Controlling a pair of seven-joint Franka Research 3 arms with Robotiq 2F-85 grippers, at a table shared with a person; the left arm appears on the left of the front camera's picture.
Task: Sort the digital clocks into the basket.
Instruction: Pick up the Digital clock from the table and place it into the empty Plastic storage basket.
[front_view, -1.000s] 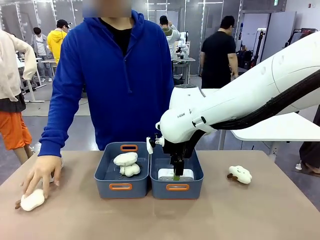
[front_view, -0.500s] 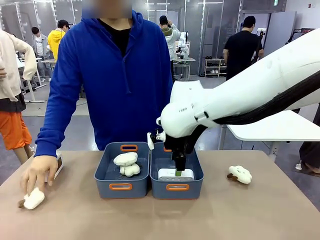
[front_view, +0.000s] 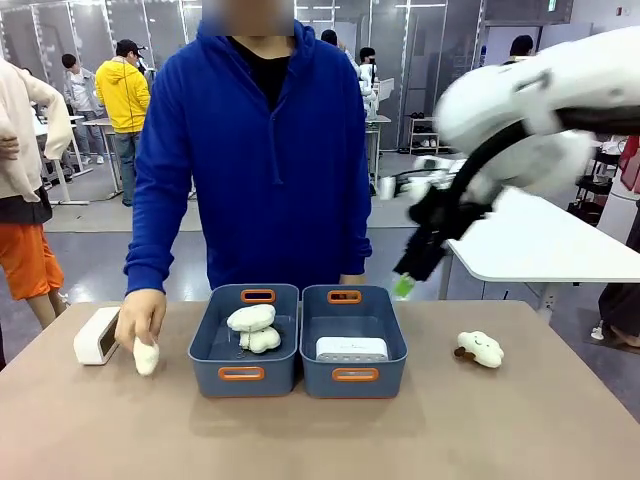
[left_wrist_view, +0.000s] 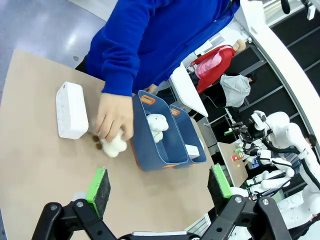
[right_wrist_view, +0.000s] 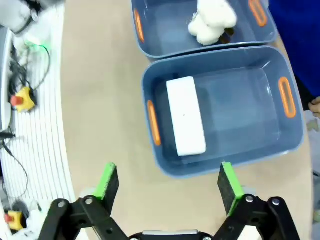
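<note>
White digital clock (front_view: 97, 336) beside hand (front_view: 139, 313)

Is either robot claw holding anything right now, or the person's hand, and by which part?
Neither: the left claw and right claw are open and empty. The person's hand grips a cream plush toy by its top.

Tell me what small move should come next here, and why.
Probably the left gripper, open and empty, should start toward the second digital clock. It stands at the left end of the table, outside the basket where the first digital clock already lies. The person's hand beside it holds a plush toy, so approach carefully.
</note>
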